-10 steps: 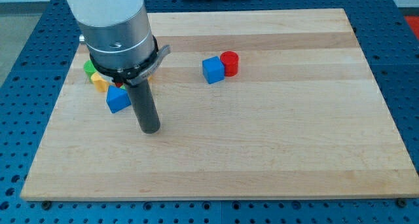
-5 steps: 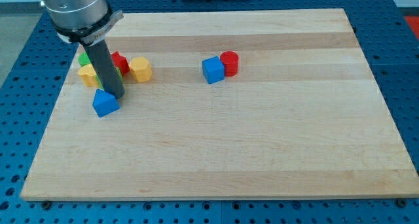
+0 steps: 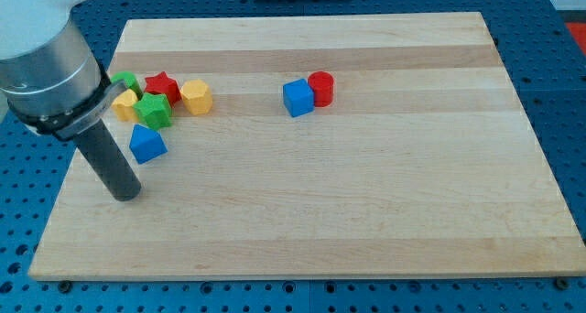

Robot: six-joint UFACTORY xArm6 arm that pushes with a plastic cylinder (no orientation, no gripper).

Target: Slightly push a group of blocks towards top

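Observation:
A cluster of blocks sits at the board's left: a green block (image 3: 124, 80) at the edge, a yellow block (image 3: 125, 104), a red star block (image 3: 162, 86), a green star-like block (image 3: 154, 111), a yellow hexagonal block (image 3: 196, 97) and a blue block (image 3: 146, 144) just below them. My tip (image 3: 125, 194) rests on the board below and slightly left of the blue block, apart from it. A blue cube (image 3: 297, 98) and a red cylinder (image 3: 321, 88) touch each other near the board's upper middle.
The wooden board (image 3: 366, 185) lies on a blue perforated table (image 3: 27, 194). The arm's grey body (image 3: 46, 66) overhangs the board's left edge and hides part of the table.
My tip moved from the right side of the blue block, among the cluster, down and left to below it. A green star-like block that the rod hid now shows.

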